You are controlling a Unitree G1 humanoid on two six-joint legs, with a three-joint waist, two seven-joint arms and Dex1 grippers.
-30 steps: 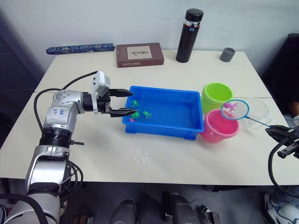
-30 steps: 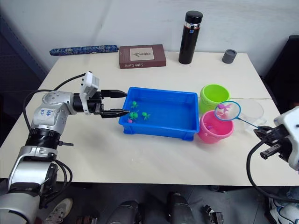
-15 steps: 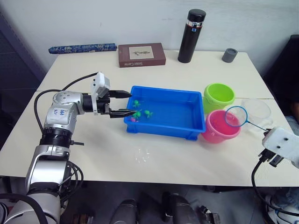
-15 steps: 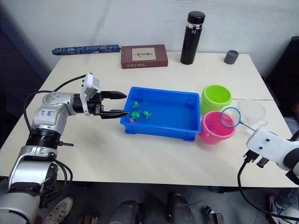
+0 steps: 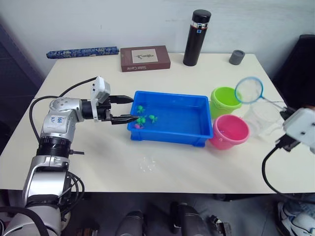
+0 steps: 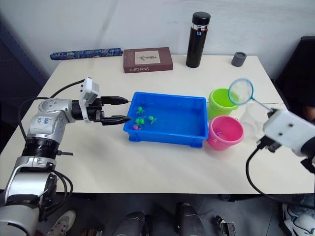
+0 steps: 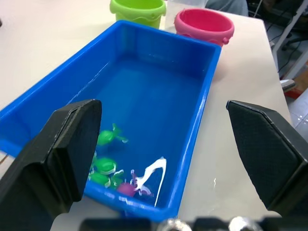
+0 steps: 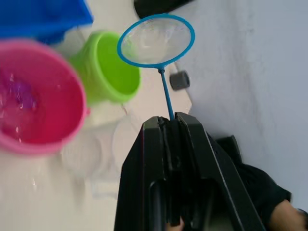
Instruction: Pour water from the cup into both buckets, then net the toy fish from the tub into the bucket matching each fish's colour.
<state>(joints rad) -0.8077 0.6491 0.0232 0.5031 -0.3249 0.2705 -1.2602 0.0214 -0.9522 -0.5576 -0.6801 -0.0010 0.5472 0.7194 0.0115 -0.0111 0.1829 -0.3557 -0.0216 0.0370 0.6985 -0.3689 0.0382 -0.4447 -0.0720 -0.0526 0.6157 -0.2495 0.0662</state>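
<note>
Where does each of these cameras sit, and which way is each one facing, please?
Left and right eye views: on the head, looking down over the table; the left arm and left pincer show at the tub.
Left wrist view: looks along the open fingers across the tub toward the buckets.
Right wrist view: looks along the right pincer, shut on the net.
Shared: the pink bucket and green bucket appear in all four views.
</note>
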